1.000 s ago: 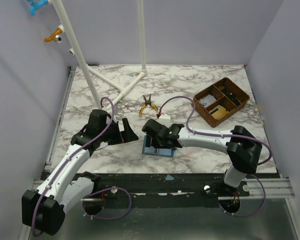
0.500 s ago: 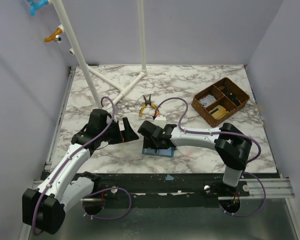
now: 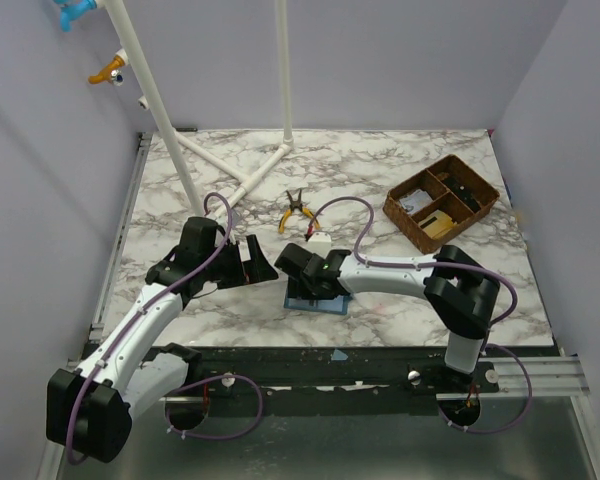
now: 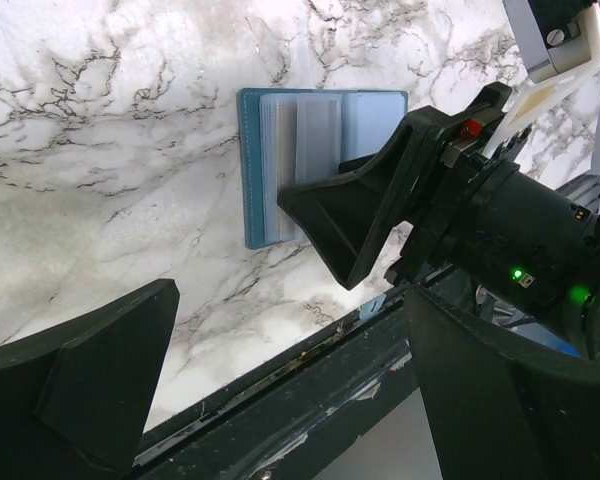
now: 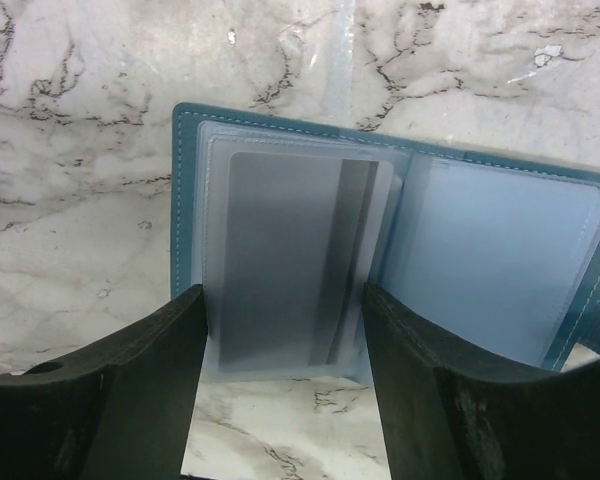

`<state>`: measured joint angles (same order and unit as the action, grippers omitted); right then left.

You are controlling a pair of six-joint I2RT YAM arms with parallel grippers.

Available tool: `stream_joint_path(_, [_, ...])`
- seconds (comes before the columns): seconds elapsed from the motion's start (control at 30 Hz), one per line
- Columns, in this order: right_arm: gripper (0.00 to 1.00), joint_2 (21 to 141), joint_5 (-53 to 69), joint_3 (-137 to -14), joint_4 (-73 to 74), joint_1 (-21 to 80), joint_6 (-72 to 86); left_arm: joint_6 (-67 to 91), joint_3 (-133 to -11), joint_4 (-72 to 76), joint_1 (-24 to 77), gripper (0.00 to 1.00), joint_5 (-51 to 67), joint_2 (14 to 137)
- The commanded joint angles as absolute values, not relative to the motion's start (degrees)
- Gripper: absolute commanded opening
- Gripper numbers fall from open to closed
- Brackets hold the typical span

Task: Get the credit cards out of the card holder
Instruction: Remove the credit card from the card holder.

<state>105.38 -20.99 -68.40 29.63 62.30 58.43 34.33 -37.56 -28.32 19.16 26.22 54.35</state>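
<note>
Right gripper [image 5: 283,300] edged left, card holder [image 3: 318,304] — half-covered

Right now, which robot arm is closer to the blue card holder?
Right. The right end effector sits directly over the open card holder, fingers flanking a clear sleeve. The left end effector hangs beside it, apart.

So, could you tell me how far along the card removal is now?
Done: the card holder lies open on the table. In hand: the right gripper, open, straddles the grey card tucked inside it. Remaining: no card is out yet; the left gripper hovers open nearby.
</note>
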Motion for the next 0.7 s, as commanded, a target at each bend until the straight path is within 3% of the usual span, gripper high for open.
stream_joint_path(0.0, [0.61, 104.46, -22.32, -65.6, 28.05, 62.42, 59.17, 34.01, -37.44, -26.63, 19.34, 0.99, 27.1, 54.67])
stream_joint_path(0.2, [0.5, 101.01, -21.25, -62.02, 24.96, 61.6, 59.43, 34.15, -37.25, -26.29, 19.34, 0.99, 27.42, 55.4])
stream_joint_path(0.5, [0.49, 95.16, -18.67, -57.51, 18.74, 60.59, 58.43, 35.04, -36.96, -25.19, 21.19, 0.99, 27.14, 57.9])
stream_joint_path(0.67, [0.43, 92.52, -16.21, -54.29, 15.73, 59.27, 58.87, 36.57, -36.83, -23.95, 24.31, 0.98, 25.45, 59.73])
